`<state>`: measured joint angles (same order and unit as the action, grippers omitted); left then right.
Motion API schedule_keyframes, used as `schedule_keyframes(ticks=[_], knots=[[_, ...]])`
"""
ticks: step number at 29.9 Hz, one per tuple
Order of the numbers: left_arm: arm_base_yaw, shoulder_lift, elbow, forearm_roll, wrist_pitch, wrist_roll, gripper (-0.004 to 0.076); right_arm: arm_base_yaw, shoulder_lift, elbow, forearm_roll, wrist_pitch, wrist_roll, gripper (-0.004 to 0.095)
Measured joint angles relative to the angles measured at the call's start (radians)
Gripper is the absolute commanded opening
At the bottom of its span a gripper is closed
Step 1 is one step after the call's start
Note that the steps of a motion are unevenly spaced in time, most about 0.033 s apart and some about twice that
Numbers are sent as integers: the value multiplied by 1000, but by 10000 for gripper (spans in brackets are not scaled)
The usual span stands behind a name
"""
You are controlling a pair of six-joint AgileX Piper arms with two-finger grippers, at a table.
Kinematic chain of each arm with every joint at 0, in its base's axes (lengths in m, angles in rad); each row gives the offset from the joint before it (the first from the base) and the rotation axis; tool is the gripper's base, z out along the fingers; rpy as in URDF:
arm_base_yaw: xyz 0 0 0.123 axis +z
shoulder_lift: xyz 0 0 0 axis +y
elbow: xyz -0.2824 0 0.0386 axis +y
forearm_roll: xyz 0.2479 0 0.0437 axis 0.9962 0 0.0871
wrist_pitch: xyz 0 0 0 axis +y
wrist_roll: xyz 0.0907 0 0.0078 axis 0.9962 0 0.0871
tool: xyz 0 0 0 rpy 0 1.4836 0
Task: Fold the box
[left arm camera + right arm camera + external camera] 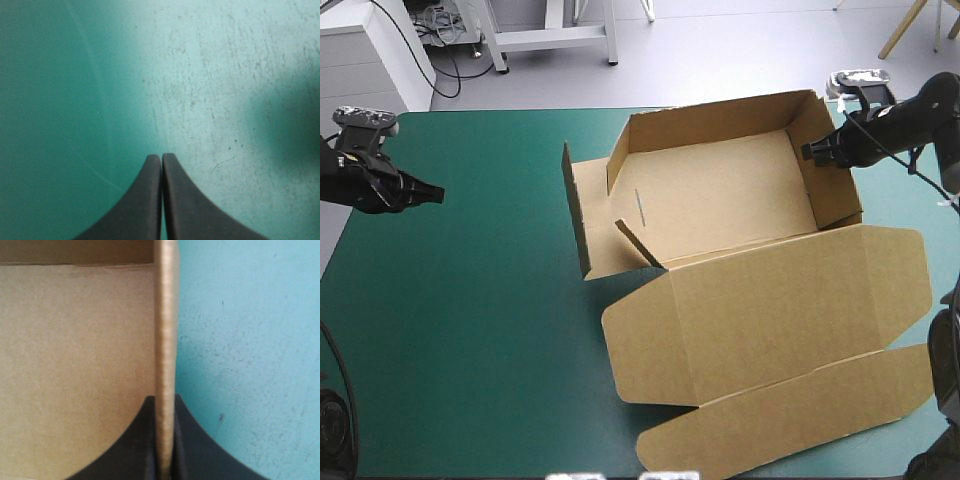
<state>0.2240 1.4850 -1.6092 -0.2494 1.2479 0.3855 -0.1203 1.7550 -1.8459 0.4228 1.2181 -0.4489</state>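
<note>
The teal-green surface fills most of the high view, and the brown box lies on its right half, from the middle toward the far right corner. The far wall and the right wall of the box stand up around the floor, and on the left side one panel stands upright next to a small tilted flap. The lid lies flat on the surface, spread toward the near edge. The left tool is near the left edge of the surface, well apart from the box. The right tool is at the right wall of the box, near the far right corner. In the left wrist view, the two black fingers of the left tool are pressed together in one pointed arch, and only the bare surface shows ahead of them. In the right wrist view, the right tool is clamped on the top edge of the right wall, which runs straight ahead between the fingers. On one side of this wall is the brown floor of the box, and on the other side is the surface.
</note>
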Motion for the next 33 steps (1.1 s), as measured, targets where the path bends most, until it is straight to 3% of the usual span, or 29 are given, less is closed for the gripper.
schedule_keyframes(ticks=[9,18,22,30,33], knots=[[139,128,86,-296,-10,174,-10,-30,-135,0,121,14,-81,-20],[136,176,476,-859,-143,515,-10,-30,-161,0,187,23,-94,-20],[108,206,602,-1047,-171,693,-10,-30,-161,0,187,23,-95,-20],[-8,279,655,-1200,-136,826,-1,-30,-161,0,191,23,-96,-19],[-67,291,655,-1284,-100,880,88,-30,-161,0,192,23,-96,-19]])
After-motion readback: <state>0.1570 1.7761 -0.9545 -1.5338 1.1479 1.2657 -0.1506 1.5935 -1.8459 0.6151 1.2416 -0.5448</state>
